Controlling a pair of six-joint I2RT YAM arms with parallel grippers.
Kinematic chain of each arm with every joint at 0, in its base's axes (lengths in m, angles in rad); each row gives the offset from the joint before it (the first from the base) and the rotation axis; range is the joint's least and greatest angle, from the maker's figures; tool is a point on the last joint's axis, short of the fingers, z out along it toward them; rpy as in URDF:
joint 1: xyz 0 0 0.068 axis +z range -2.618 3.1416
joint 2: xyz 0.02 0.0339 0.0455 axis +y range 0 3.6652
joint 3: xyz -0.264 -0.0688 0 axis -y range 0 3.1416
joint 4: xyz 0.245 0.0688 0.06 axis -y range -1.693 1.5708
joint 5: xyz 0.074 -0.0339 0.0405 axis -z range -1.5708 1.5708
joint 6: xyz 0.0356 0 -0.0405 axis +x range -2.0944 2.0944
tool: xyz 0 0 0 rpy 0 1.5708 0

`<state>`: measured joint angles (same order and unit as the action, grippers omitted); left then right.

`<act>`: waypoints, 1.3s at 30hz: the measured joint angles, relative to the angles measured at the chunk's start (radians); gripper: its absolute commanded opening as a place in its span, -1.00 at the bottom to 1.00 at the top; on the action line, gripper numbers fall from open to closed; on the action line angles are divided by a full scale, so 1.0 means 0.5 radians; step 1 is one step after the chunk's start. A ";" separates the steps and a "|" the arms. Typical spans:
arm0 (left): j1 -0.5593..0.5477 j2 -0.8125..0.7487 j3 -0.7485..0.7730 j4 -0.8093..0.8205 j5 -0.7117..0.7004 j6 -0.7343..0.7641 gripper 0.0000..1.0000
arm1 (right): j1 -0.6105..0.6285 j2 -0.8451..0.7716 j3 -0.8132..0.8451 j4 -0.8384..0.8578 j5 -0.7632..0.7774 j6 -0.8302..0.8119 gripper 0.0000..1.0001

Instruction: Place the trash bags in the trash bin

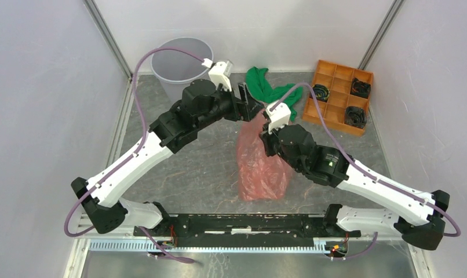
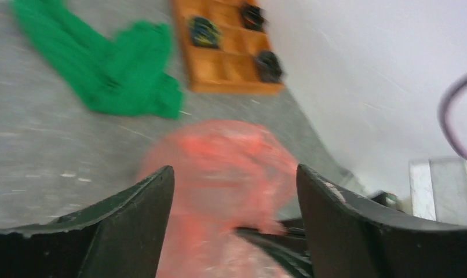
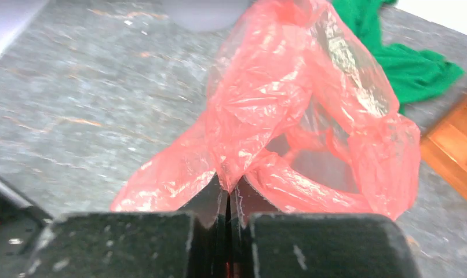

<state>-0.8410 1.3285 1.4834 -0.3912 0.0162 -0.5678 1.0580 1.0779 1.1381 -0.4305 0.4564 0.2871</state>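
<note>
From above, the red trash bag (image 1: 260, 165) hangs from the right gripper over the middle of the surface (image 1: 179, 174), well apart from the grey trash bin (image 1: 182, 61) in the far left corner. A green cloth (image 1: 265, 87) and an orange tray (image 1: 335, 95) sit behind it.

The blurred left wrist view shows the left fingers (image 2: 132, 214) spread apart with the bag beyond them, holding nothing.

In the right wrist view, the right fingers (image 3: 205, 231) are pressed together, pinching a fold of the bag.

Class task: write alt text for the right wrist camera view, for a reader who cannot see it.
The black right gripper, shut, pinches a fold of a thin, wrinkly, translucent red-orange plastic bag over a mottled grey table. A crumpled green cloth lies beyond it at upper right, beside the corner of an orange tray.
</note>
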 measured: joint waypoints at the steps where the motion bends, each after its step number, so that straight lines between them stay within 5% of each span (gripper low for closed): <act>1: 0.010 -0.005 0.023 -0.023 -0.101 0.053 0.88 | -0.001 -0.027 -0.053 0.004 0.040 -0.018 -0.99; 5: 0.122 0.002 0.097 -0.142 -0.413 0.201 0.97 | 0.000 -0.203 -0.304 0.013 0.212 -0.108 -0.99; 11: 0.613 0.243 0.332 -0.220 -0.628 0.417 1.00 | -0.001 -0.527 -0.493 0.052 0.375 -0.204 -0.96; 22: 0.711 1.392 1.421 -0.420 -0.813 0.963 0.95 | -0.001 -0.623 -0.486 0.082 0.504 -0.422 -0.99; 26: 0.745 1.576 1.537 -0.504 -0.870 1.095 0.72 | -0.001 -0.626 -0.485 0.096 0.515 -0.487 -0.99; 34: 0.765 1.623 1.538 -0.546 -0.945 1.212 -0.26 | -0.001 -0.625 -0.485 0.108 0.574 -0.564 -0.99; 39: 0.767 1.614 1.517 -0.543 -0.961 1.243 -0.70 | -0.001 -0.622 -0.484 0.128 0.594 -0.582 -0.99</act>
<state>-0.4576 2.1353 2.2417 -0.6628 -0.4641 0.0536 1.0576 0.7670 0.8963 -0.3664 0.7532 -0.0040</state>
